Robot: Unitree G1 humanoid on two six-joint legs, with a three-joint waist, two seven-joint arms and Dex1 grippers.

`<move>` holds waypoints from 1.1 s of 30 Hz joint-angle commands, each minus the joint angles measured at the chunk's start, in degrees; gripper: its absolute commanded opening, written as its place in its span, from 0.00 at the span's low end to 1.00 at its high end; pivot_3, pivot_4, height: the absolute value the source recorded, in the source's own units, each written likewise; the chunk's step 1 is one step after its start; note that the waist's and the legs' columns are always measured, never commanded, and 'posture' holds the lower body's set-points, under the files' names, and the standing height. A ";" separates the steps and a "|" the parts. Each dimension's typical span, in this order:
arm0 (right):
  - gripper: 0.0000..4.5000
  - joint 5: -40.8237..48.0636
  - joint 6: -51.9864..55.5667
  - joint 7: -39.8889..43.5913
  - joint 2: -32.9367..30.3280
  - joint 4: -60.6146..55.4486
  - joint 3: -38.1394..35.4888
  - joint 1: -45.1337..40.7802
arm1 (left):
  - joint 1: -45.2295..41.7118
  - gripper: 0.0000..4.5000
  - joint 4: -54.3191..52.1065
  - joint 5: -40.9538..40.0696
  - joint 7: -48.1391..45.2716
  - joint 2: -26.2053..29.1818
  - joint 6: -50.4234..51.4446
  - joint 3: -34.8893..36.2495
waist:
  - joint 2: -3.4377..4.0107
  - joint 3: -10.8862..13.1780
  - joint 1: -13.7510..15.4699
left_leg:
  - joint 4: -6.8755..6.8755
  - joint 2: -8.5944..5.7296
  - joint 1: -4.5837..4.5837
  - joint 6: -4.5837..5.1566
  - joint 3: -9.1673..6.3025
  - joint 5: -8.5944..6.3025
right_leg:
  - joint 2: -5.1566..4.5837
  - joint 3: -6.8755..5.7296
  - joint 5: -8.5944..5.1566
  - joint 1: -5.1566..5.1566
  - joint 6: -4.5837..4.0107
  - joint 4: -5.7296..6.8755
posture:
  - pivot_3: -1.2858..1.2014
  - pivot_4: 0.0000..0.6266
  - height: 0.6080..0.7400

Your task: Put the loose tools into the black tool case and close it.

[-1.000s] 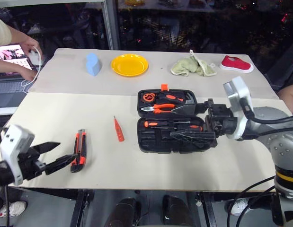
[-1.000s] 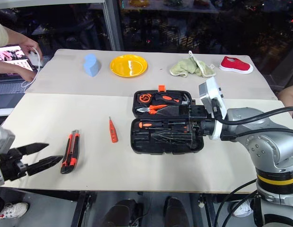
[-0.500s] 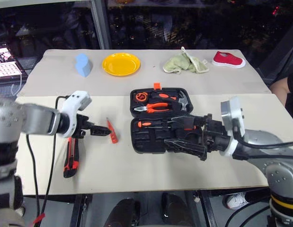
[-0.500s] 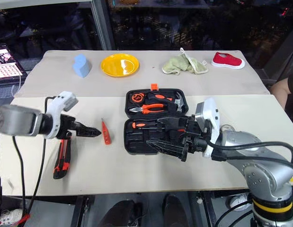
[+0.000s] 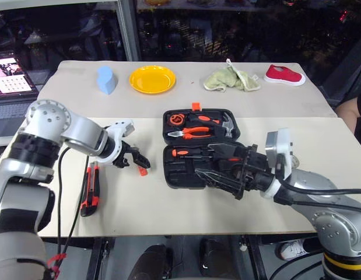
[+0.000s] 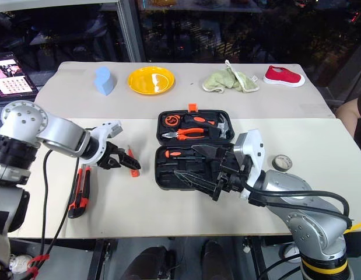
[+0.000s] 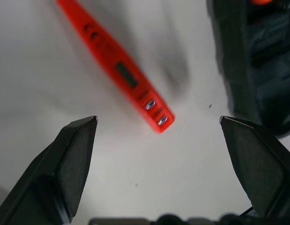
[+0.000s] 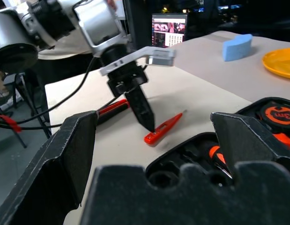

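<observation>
Hovering left gripper [image 7: 159, 126] wide open | over tester screwdriver [image 7: 117, 70] | untouched

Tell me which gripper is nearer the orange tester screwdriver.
Left. The left gripper hangs open just above the tester screwdriver; the right gripper hovers open over the black tool case beside it.

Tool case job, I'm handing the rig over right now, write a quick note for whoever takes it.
Left gripper: open, empty, poised over the orange tester screwdriver, not yet gripping.
Right gripper: open, empty, hovering at the black tool case.
Case lies open on the table; a screwdriver sits in its near half.
Utility knife lies loose left of the case, tape roll loose to its right.
Left to do: tester, knife and tape roll in, then shut the case.
</observation>
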 commanded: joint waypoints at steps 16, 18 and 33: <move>1.00 0.48 -2.31 -3.62 -0.53 -4.07 -1.54 2.30 | -1.07 0.68 10.05 6.27 17.57 -11.81 0.11 9.64 | -0.02 0.00 0.05 | 0.00 -0.01 0.04 -0.04 0.01 0.00 | 0.00 -0.01 0.00 0.04 0.00 0.00 | 0.52 0.24 1.00; 1.00 0.82 -2.39 -4.05 -0.63 -4.55 -1.85 2.70 | -1.24 0.50 10.60 7.44 17.80 -13.01 0.19 10.40 | -0.03 -0.01 0.19 | 0.00 -0.02 0.04 -0.05 0.00 0.01 | 0.00 -0.01 0.00 0.05 0.00 0.00 | 0.52 0.24 1.00; 1.00 1.75 -3.02 -6.08 -1.03 -5.68 -3.41 4.58 | 0.35 0.36 8.62 15.99 12.89 -13.67 0.19 10.75 | -0.04 -0.02 0.17 | -0.01 -0.05 0.51 -0.15 0.00 0.03 | -0.04 -0.01 -0.04 0.59 0.06 -0.01 | 0.52 0.24 1.00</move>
